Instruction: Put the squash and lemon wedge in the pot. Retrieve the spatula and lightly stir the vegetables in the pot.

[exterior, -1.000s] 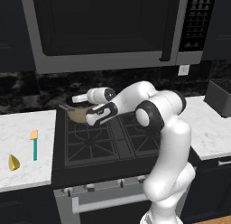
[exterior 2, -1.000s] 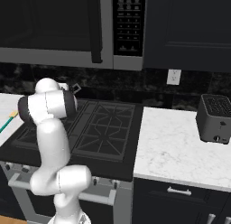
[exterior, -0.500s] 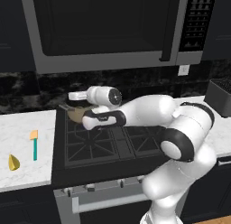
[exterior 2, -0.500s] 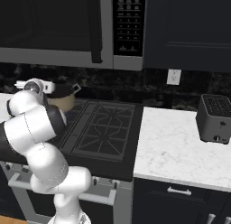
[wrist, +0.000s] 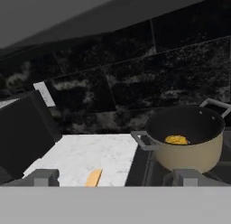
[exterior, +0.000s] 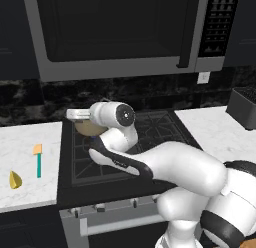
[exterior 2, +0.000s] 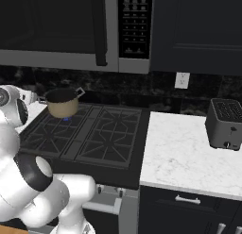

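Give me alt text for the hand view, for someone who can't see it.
A tan pot with grey loop handles sits on the stove at right, with the golden-brown squash inside it. To its left lies a white marble counter with the spatula's orange blade at the bottom edge, all against a dark stone backsplash. The open hand's fingertips show at the bottom.

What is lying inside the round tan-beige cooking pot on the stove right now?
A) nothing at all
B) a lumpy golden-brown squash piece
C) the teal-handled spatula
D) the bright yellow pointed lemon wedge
B: the hand view shows a lumpy golden-brown squash piece on the dark bottom of the round tan-beige cooking pot, while the bright yellow pointed lemon wedge and the teal-handled spatula lie on the white counter left of the stove.
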Available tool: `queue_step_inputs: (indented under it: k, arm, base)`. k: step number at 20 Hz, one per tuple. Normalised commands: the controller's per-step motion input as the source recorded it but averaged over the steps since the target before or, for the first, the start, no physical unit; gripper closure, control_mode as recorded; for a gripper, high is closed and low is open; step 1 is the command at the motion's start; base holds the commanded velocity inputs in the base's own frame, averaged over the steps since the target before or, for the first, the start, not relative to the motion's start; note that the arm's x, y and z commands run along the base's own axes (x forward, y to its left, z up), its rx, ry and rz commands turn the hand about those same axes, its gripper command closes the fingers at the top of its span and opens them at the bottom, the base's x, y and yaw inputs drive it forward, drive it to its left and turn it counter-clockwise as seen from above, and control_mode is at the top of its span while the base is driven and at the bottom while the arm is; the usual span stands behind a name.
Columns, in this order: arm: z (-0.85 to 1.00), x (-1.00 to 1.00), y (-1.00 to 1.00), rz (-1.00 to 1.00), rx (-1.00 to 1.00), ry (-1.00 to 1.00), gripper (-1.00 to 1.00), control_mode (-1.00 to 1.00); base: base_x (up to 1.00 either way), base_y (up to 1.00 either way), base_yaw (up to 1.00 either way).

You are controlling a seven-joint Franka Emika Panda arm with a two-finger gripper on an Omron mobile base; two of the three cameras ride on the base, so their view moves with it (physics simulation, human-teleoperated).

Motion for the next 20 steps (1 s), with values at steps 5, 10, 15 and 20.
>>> queue_step_inputs:
  k: [5, 10, 15, 20]
  arm:
    - [0.66, -0.94, 0.00, 0.00, 0.00, 0.28, -1.00, -1.00]
    - [0.31, -0.60, 0.00, 0.00, 0.00, 0.47, -1.00, -1.00]
    - [-0.33, -0.25, 0.03, 0.00, -0.03, 0.32, -1.00, -1.00]
    - [-0.53, -0.32, 0.18, 0.00, -0.02, 0.09, -1.00, -1.00]
  base:
    - [0.00, 0.00, 0.00]
    - [0.00, 0.00, 0.00]
    - [0.00, 0.00, 0.00]
    - [0.00, 0.00, 0.00]
